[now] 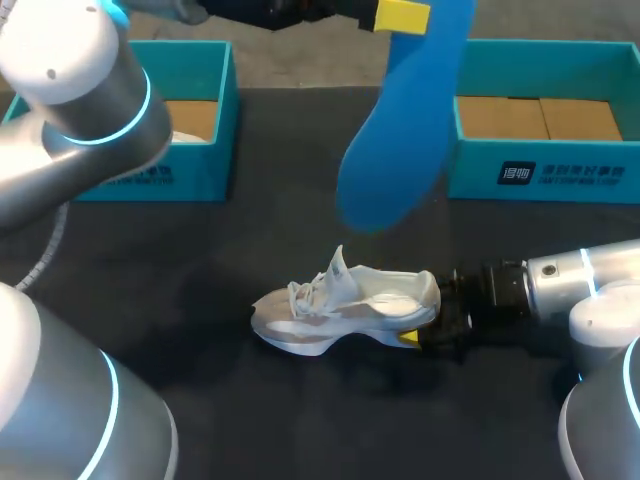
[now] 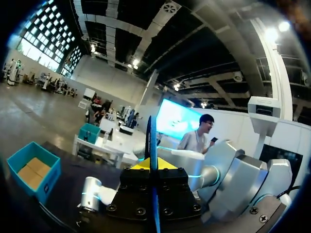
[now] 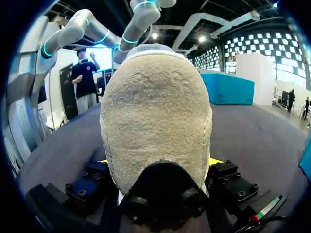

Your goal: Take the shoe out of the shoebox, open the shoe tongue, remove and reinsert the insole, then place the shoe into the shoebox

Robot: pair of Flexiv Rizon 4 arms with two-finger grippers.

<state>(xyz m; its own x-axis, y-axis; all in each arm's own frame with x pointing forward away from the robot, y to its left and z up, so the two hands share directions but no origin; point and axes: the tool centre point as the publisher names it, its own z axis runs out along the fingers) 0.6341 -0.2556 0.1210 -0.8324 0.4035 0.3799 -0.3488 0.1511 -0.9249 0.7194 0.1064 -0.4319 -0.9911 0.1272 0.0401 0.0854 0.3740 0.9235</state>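
Holding flat blue foam insole [image 1: 400, 150] aloft at top centre, clamped in left gripper [image 1: 400, 15]. Pinning white mesh sneaker [image 1: 340, 310] by its heel, lower centre, squeezed in right gripper [image 1: 420, 335]. Seemingly mid-reinsertion: next calls for lowering toe-end into the opening.

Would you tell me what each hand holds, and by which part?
Left hand holds the blue insole by its upper end; right hand holds the white shoe at the heel.

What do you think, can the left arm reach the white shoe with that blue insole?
Probably yes. The left gripper holds the insole in the air above the shoe, with nothing between them, and the right gripper steadies the shoe upright by its heel.
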